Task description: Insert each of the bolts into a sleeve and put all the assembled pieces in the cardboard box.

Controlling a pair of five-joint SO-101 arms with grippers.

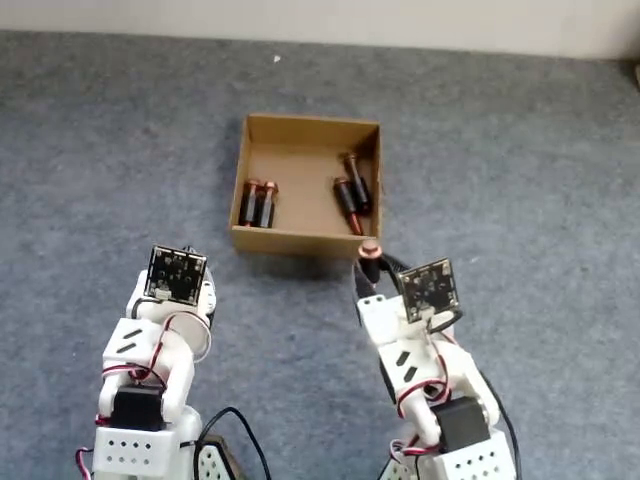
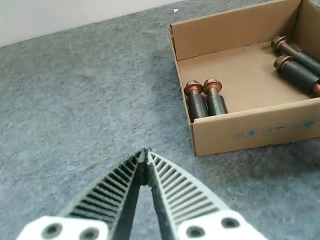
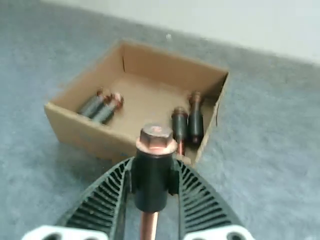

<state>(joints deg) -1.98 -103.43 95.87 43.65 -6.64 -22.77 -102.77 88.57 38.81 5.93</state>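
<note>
High view: brown open-topped cardboard box sits upper centre of frame on the grey felt-like worktop. Four assembled pieces lie inside, each a black cylindrical sleeve with a copper-coloured bolt through it. The left pair lies side by side and touching, by the box's left wall. The right pair lies close together near the right wall, slightly angled. White left arm is at lower left of frame, white right arm at lower right. Right gripper is just outside the box's near right corner, carrying a fifth sleeve-and-bolt piece, the held piece, copper head toward the box.

Left wrist view: left gripper has its white ribbed fingers pressed together at the tips with nothing between them. It is over worktop, short of the box and well apart from it. Left pair lies against the box wall nearest this arm, right pair at the far side.

Right wrist view: right gripper has its fingers clamped on the black sleeve of the held piece. The copper hex head sticks out past the fingertips, and the copper shank shows at the sleeve's other end. Box lies beyond, not touching the piece. Left pair and right pair rest on the box floor.
</note>
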